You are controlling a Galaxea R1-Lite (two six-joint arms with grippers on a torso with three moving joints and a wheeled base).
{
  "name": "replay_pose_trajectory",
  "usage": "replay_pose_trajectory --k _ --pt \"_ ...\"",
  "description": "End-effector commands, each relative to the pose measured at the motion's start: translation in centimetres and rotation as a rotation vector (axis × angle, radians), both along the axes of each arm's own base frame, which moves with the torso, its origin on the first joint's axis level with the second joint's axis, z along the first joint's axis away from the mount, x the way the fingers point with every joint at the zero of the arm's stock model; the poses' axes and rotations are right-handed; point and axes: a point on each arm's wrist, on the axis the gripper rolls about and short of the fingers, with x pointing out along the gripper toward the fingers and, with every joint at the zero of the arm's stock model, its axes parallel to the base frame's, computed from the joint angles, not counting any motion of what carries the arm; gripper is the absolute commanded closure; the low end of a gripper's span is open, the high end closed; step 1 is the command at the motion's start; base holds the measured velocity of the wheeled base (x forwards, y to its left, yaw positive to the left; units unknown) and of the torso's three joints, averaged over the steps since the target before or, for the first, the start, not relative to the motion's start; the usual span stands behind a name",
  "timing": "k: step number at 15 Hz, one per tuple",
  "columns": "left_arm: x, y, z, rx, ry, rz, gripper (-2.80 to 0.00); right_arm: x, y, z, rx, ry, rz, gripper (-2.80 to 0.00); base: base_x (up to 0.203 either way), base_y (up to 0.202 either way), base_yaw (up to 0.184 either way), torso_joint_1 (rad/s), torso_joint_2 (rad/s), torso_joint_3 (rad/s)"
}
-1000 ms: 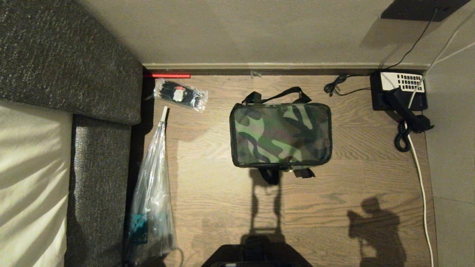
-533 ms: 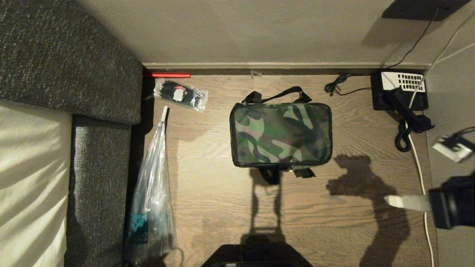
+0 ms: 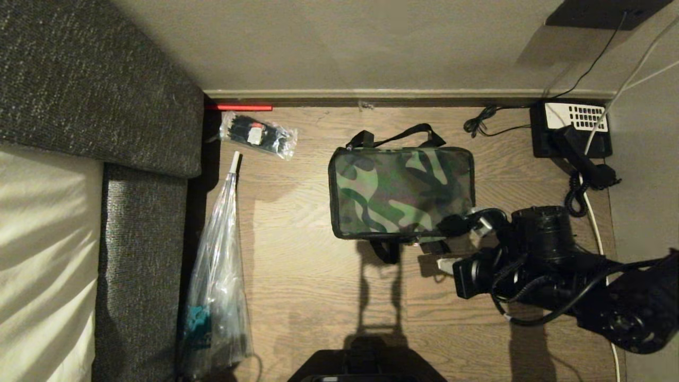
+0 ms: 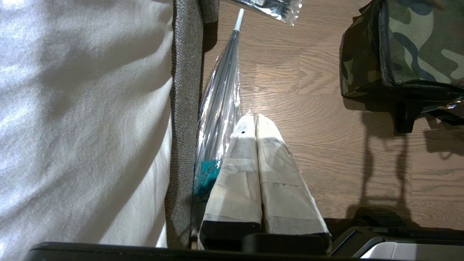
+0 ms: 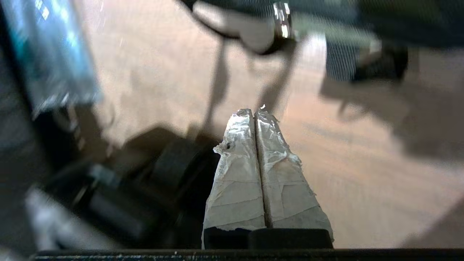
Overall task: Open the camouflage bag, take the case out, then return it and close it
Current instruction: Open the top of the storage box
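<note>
At the far left lies a bed [image 3: 48, 254] with pale sheets, edged by a dark grey upholstered headboard [image 3: 95, 79]. Just beside it on the wooden floor [image 3: 307, 297] lies a long clear plastic umbrella, folded, with something teal at its near end, and beyond that, near the wall, a small clear packet [image 3: 258, 136] of dark items.

The left gripper [image 4: 251, 117] is out of the head view; its own camera shows its 2 taped fingers pressed together, closed on nothing, hanging above the floor near the long plastic umbrella.

In the middle of the floor sits the camouflage bag [image 3: 401, 193], lid shut, flat side up, with 1 black strap [image 3: 395, 137] arching on the wall side and short black straps sticking out on the near side. The case cannot be seen.

To the right, the right arm [image 3: 536, 265] reaches in over the floor, its dark wrist close to the bag's near right corner. The right gripper [image 5: 256, 113] has its 2 taped fingers closed together, holding nothing, above bare floor.

At the far right, against the wall, rests a black desk telephone [image 3: 570, 130] with a white keypad, its handset off the cradle, and a white cable [image 3: 599, 249] running along the floor.
</note>
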Motion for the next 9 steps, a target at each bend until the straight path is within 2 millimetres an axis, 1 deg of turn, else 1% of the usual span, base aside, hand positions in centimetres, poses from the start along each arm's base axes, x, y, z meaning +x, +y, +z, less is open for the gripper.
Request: replay_pose_trajectory --k 1,2,3,5,6,9 --pt "0.3 0.0 -1.1 0.0 0.041 -0.001 0.0 1.0 1.1 -2.7 -0.005 -0.022 0.0 0.0 0.0 0.0 0.0 0.0 0.0 0.0" --pt "0.3 0.0 -1.1 -0.001 0.041 0.001 0.0 1.3 1.3 -3.3 -0.005 -0.042 -0.006 -0.33 0.0 0.0 0.0 0.0 0.0 0.0" --pt "0.3 0.0 -1.1 -0.001 0.039 0.001 0.0 1.7 1.6 -3.7 -0.01 -0.076 -0.003 -2.8 0.0 0.0 0.0 0.0 0.0 0.0" --pt "0.3 0.0 -1.1 0.0 0.039 -0.001 0.0 2.3 2.0 -4.8 -0.041 -0.161 0.02 -2.8 0.0 0.0 0.0 0.0 0.0 0.0" --pt "0.3 0.0 -1.1 0.0 0.041 -0.001 0.0 2.4 2.1 -5.3 -0.086 -0.194 0.026 -2.8 0.0 0.0 0.0 0.0 0.0 0.0" --pt "0.3 0.0 -1.1 0.0 0.039 -0.001 0.0 2.6 2.2 -6.3 -0.098 -0.204 0.014 -2.8 0.0 0.0 0.0 0.0 0.0 0.0"
